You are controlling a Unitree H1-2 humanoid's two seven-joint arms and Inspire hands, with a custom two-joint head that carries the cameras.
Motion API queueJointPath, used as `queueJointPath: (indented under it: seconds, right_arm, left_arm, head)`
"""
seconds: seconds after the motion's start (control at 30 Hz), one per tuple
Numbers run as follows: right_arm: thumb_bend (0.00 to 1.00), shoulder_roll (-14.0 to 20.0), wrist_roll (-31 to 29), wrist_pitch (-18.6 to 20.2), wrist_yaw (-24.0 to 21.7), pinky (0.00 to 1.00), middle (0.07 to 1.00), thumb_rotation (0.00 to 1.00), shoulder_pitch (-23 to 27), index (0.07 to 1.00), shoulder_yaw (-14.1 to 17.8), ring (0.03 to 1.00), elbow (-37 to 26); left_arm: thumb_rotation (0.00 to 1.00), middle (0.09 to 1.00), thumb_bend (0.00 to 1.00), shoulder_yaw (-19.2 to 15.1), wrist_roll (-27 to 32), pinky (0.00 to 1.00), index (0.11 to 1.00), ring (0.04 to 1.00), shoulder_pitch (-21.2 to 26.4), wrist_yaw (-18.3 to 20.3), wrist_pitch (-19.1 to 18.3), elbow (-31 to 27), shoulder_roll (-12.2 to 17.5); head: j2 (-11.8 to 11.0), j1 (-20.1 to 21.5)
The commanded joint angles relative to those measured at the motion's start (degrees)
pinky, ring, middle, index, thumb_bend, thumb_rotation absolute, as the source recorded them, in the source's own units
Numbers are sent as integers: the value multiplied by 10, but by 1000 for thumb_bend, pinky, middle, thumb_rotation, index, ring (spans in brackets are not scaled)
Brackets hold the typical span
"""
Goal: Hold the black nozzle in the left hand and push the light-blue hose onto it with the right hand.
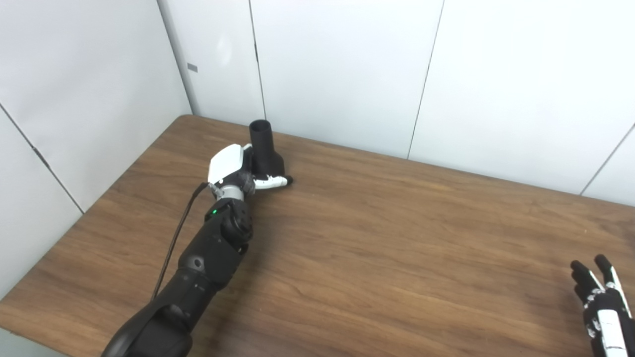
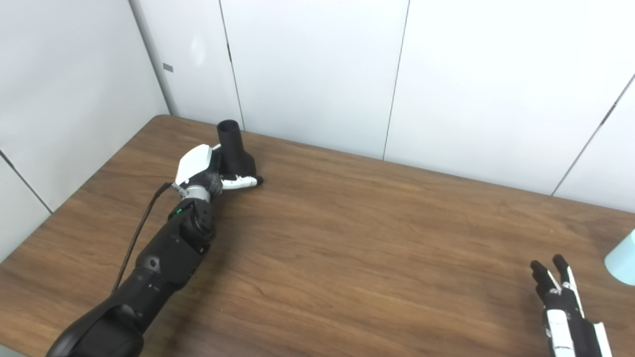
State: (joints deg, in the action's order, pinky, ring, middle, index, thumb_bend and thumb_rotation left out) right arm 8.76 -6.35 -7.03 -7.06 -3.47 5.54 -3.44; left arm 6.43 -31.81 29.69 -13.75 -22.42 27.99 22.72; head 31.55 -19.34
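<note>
The black nozzle [image 1: 263, 144] stands upright on the far left of the wooden table [image 1: 377, 238], its open tube end pointing up. My left hand [image 1: 233, 168] wraps its wide base: the thumb lies across the front, while the fingers are hidden behind it. Only a corner of the light-blue hose [image 2: 622, 260] shows, at the right edge of the right eye view. My right hand [image 2: 563, 307] rests low at the bottom right, fingers stretched and apart, holding nothing, a short way left of the hose.
White wall panels [image 1: 347, 74] close off the table at the back and on the left. A black cable [image 1: 176, 238] runs along my left forearm. Bare wood lies between the two hands.
</note>
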Motion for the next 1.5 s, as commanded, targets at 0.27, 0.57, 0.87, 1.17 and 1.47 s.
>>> queueJointPath:
  seconds: [0.27,0.57,0.87,1.17,1.47]
  right_arm:
    - [437,-17,-14,4,8,968,884,838,-16,1000,2,943,-8]
    - [471,-17,-11,12,8,999,873,886,-17,994,2,944,-13]
    - [458,-15,-11,1,6,989,874,892,-16,973,4,931,-3]
    - [447,-13,-1,3,6,977,866,918,-15,950,0,922,-5]
    - [459,-23,9,9,17,949,854,897,-14,930,0,906,-13]
  left_arm:
    - [216,702,844,-9,1,927,715,779,31,-56,51,38,3]
    - [0,493,525,-34,32,521,493,529,29,-85,101,64,-3]
    - [0,532,518,-16,13,689,471,634,24,-82,99,59,3]
    - [0,537,517,-7,8,725,466,657,14,-86,106,35,0]
    - [0,501,523,20,-24,743,480,640,-26,-81,105,-50,-6]
  head:
    - [3,1]
    - [7,1]
    - [9,3]
    - [12,13]
    - [19,45]
